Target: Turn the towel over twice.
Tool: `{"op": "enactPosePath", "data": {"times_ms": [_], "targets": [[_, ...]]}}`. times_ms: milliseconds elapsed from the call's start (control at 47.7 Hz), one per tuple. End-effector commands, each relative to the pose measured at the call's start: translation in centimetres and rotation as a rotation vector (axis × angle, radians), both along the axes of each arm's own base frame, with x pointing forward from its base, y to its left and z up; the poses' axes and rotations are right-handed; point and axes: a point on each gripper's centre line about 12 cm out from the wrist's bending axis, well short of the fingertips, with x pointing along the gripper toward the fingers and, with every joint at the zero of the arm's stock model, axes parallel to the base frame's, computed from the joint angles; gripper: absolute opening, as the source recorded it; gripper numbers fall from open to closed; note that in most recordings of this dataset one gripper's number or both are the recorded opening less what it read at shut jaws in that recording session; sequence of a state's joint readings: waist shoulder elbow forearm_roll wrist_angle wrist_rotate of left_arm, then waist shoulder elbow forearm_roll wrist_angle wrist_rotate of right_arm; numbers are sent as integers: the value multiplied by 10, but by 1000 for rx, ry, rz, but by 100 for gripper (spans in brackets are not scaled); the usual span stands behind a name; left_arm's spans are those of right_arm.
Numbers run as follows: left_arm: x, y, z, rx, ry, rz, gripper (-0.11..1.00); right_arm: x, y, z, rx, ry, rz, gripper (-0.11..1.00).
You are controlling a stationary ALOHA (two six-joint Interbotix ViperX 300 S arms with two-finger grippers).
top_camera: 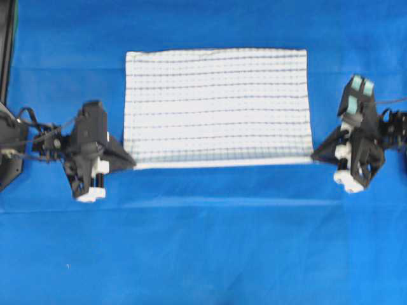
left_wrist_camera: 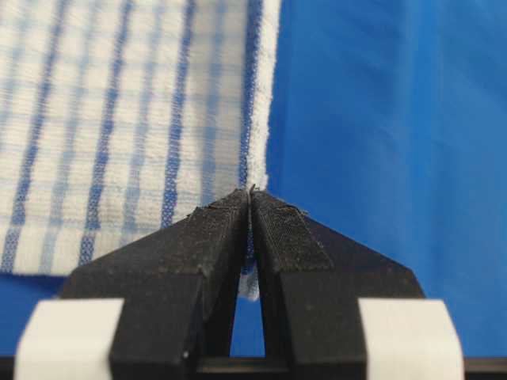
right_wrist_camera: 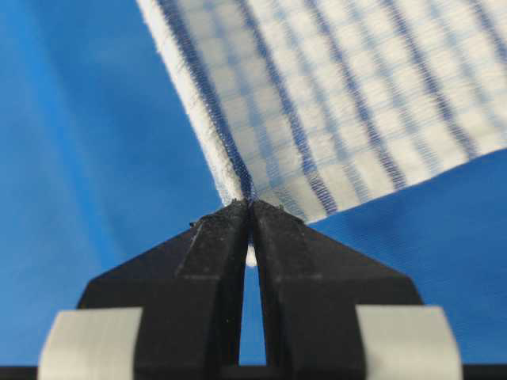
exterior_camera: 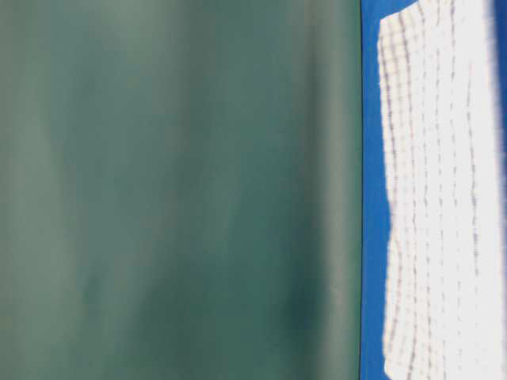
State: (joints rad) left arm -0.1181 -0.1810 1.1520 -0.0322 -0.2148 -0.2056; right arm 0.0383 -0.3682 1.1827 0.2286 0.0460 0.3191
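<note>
The towel (top_camera: 216,105) stretches lengthwise between left pincer (top_camera: 130,164) and right pincer (top_camera: 314,156), each clenched on a near corner

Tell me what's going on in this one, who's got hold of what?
Two robot arms are handling a striped white towel on a blue tabletop cover. The left claw is shut on the towel's near left corner and the right claw is shut on its near right corner, so the near hem is stretched between them. The wrist views show the pinched corners lifted off the cover, while the rest spreads away toward the far side.
</note>
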Motion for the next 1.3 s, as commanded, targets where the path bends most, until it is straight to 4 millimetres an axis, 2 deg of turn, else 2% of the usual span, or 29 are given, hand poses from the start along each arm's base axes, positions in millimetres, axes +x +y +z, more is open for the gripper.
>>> {"op": "enactPosePath", "data": {"times_ms": [0, 168, 398, 922, 984, 1089, 1110, 1278], "targets": [[4, -15, 0, -9, -3, -46, 3, 6, 13, 2, 17, -17, 32, 5], [2, -36, -4, -17, 11, -114, 3, 10, 34, 0, 48, -15, 73, 5], [-2, -44, -5, -19, 16, -143, 3, 17, 49, -6, 61, 15, 108, 5], [-1, -45, -4, -16, 16, -149, 4, 21, 50, -5, 53, 15, 119, 5], [0, -45, -2, -15, 12, -150, 8, 23, 51, -3, 54, 7, 120, 5], [3, -46, 4, -11, 2, -158, 25, 29, 52, 4, 49, -17, 132, 6], [3, -46, 7, -10, -1, -159, 29, 30, 53, 6, 48, -23, 135, 9], [7, -44, 33, -8, -22, -159, 60, 40, 52, 35, 1, -103, 194, 59]]}}
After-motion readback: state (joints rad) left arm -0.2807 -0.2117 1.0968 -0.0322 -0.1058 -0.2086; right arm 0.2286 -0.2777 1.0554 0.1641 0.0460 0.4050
